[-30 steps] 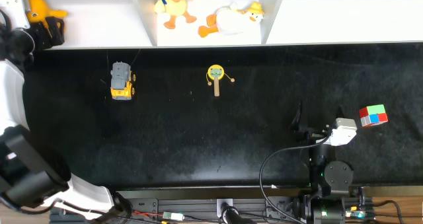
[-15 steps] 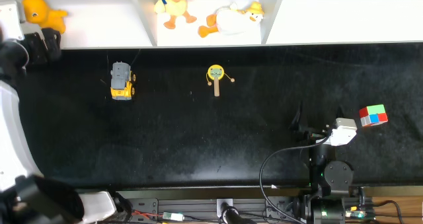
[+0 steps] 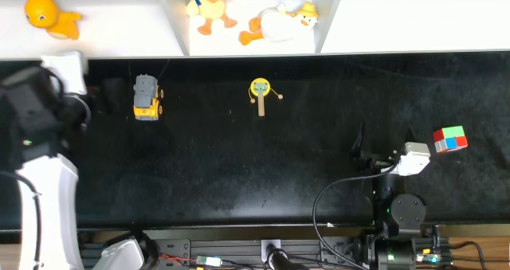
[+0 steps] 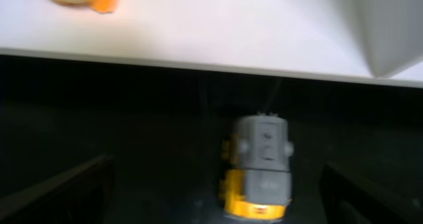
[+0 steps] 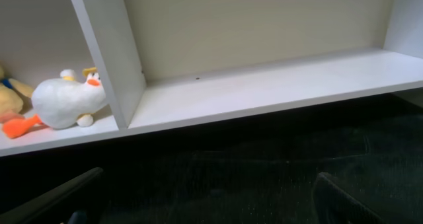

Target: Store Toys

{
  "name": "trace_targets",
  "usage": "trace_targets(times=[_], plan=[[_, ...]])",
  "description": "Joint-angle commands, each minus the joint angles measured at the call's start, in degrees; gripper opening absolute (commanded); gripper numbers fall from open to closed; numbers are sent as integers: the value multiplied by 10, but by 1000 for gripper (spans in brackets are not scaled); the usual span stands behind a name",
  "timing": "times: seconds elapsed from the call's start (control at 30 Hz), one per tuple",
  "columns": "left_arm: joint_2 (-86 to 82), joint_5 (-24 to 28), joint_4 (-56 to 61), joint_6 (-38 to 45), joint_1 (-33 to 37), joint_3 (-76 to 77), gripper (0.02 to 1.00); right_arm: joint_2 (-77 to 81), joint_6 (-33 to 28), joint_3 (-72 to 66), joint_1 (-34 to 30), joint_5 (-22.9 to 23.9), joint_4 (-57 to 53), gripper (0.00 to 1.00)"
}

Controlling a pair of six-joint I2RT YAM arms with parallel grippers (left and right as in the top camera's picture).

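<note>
The white shelf (image 3: 119, 39) is set along the far edge of the black table (image 3: 239, 166). A yellow duck (image 3: 46, 15) is stored in its left compartment, and a plush duck (image 3: 209, 5) and a white goose (image 3: 279, 25) in the middle one. The left gripper (image 4: 217, 166) is held empty, fingers spread wide, facing the toy truck (image 4: 261, 168) on the table near the shelf. The right gripper (image 5: 208, 178) is likewise spread and empty. A rattle (image 3: 260, 91) and a colour cube (image 3: 450, 138) lie unstored on the table. The truck could probably be rolled away or turned aside if one finger were to touch it first.
</note>
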Motion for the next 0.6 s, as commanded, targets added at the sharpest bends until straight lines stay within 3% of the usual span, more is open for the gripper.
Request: trace_targets(times=[0.03,0.27,0.6], plan=[[-11,-7,26,-67,-51,-55,998,-5,4,-8,-1,-4,3,991],[16,-29,25,-80,-120,-65,998,-5,4,-8,-1,-4,3,996],[81,-80,32,-105,-127,-65,998,-5,4,-8,-1,-4,3,993]])
